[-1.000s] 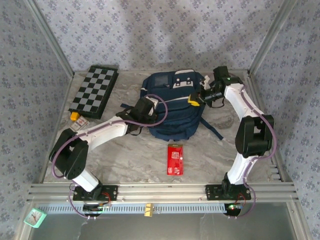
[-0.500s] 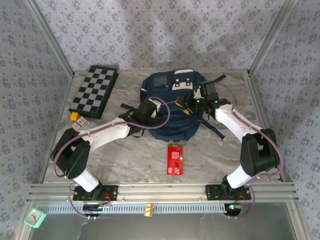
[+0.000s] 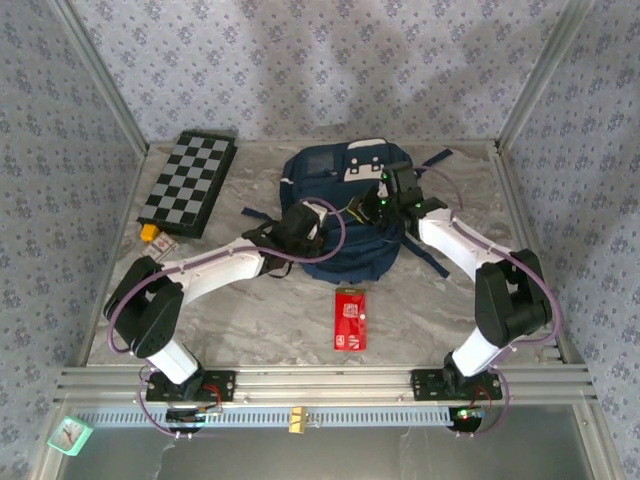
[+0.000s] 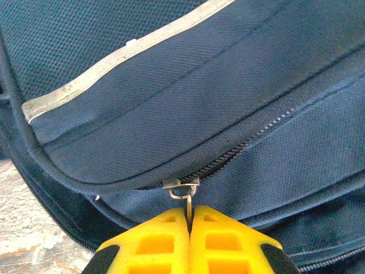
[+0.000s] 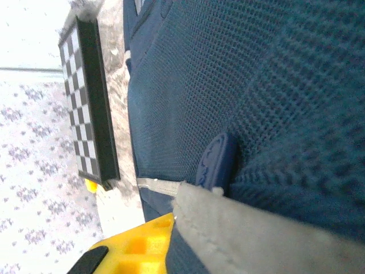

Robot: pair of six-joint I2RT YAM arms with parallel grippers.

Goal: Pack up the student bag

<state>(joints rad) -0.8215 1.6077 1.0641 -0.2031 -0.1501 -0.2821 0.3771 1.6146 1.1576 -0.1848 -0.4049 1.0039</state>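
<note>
Student bag (image 3: 362,255) lies flat btwn both arms. My L gripper (image 4: 190,220) is clenched on the zipper pull (image 4: 189,198). R gripper (image 3: 378,205) is pressed into the bag's fabric, can't tell if it's pinching. I'd drag the pull straight along the zip track w/ R keeping the cloth taut.

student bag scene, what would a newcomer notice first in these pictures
The navy student bag sits at the table's far middle. In the left wrist view, the left tool is pinched shut on the bag's metal zipper pull. A chessboard lies far left, and a red packet lies in front of the bag.
</note>
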